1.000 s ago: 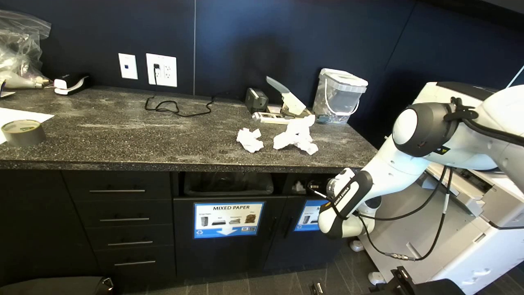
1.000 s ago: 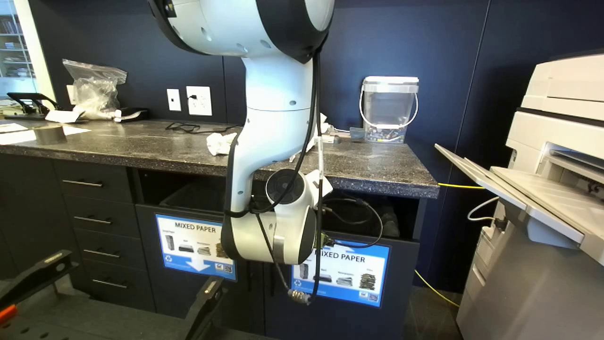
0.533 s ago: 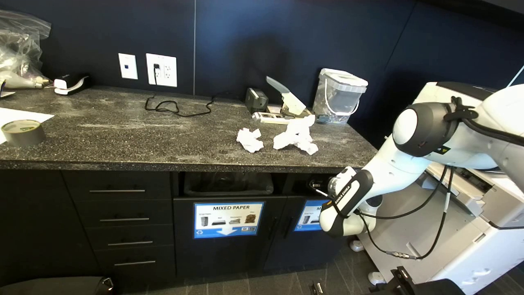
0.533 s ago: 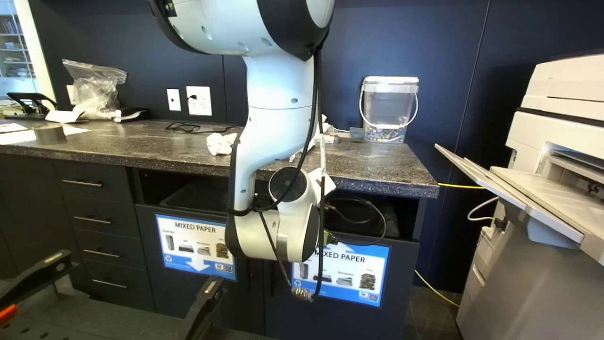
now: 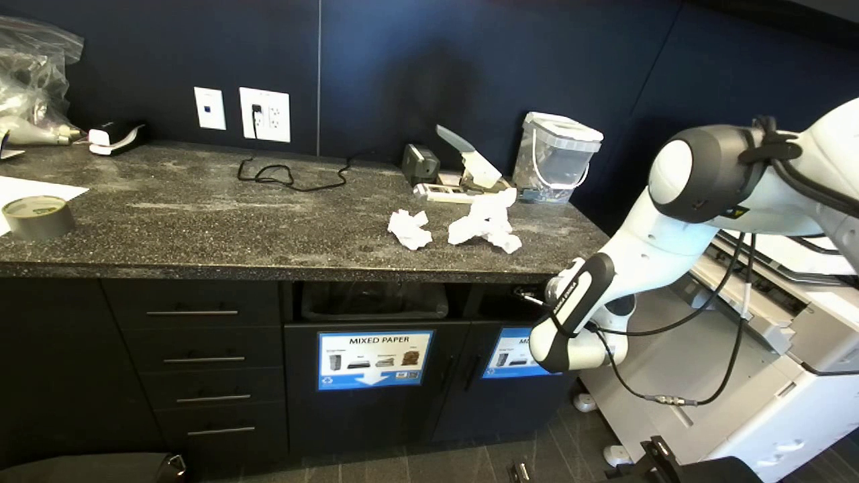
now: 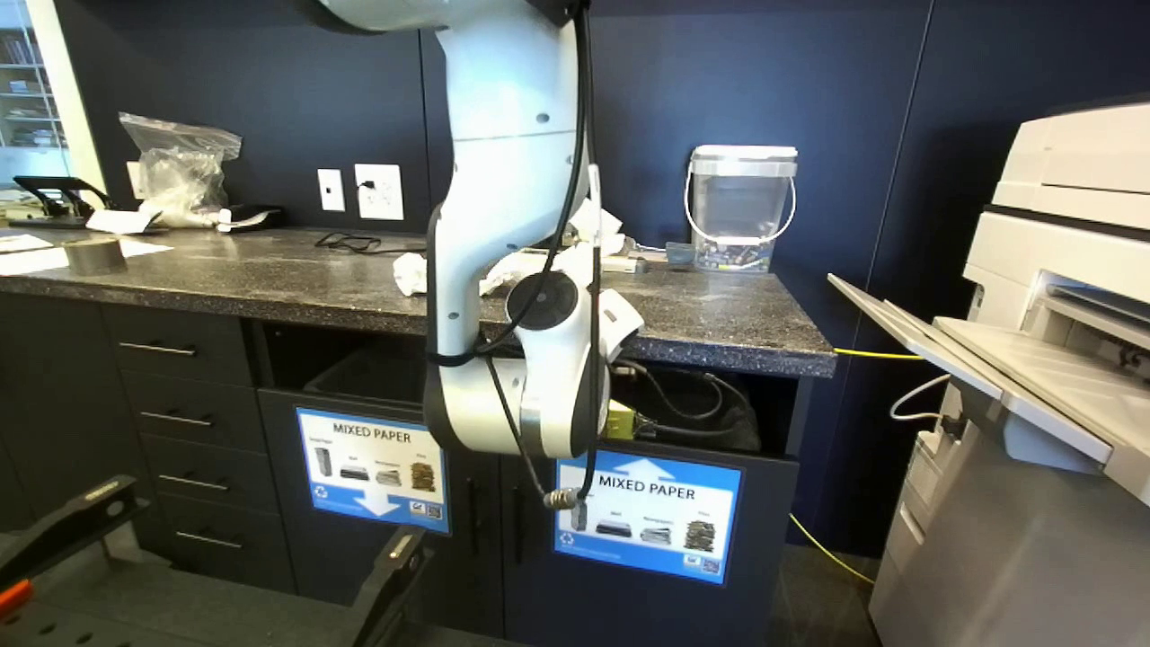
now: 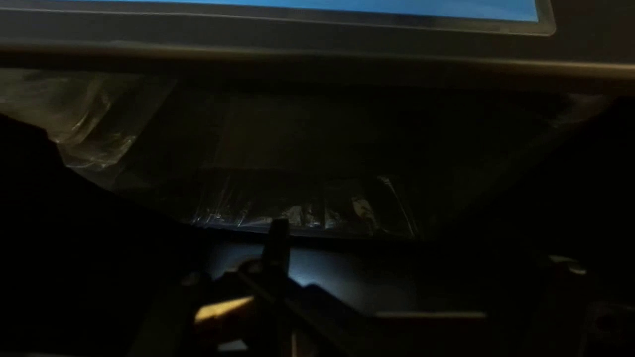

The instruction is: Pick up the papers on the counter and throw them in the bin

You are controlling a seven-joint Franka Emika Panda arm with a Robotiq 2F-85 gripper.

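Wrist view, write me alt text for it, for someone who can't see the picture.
Very dim close-up looking into a bin lined with crinkled clear plastic. Across the top of the picture run a cabinet edge and the blue strip of a sign; dark shapes at the bottom are too dim to make out.

The papers above the gripper are white, the counter speckled grey-brown, the sign below it blue and white; the shadowed bin nearby seems black.
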